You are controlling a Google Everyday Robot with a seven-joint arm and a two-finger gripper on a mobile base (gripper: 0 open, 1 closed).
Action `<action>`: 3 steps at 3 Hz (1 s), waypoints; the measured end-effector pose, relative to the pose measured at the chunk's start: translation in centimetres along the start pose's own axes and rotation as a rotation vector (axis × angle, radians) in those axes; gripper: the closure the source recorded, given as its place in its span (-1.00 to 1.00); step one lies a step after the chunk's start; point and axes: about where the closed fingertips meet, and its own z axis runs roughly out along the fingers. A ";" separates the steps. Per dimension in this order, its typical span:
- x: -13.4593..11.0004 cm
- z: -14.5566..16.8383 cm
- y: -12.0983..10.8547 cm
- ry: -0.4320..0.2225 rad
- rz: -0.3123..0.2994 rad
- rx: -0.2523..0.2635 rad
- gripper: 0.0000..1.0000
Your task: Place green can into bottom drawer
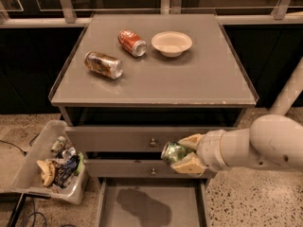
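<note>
The green can (171,152) is gripped on its side in the clenched tool (182,153), in front of the middle drawer (123,168) and above the open bottom drawer (185,206). If it is let go from this height, the can could bounce or roll out over the front edge. If it is lowered carelessly, the drawer's right wall could be struck.
</note>
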 end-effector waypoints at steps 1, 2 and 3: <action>2.8 5.7 1.4 0.010 0.046 -0.033 1.00; 5.6 9.9 2.5 0.011 0.054 -0.007 1.00; 8.8 12.7 2.8 0.000 0.042 0.066 1.00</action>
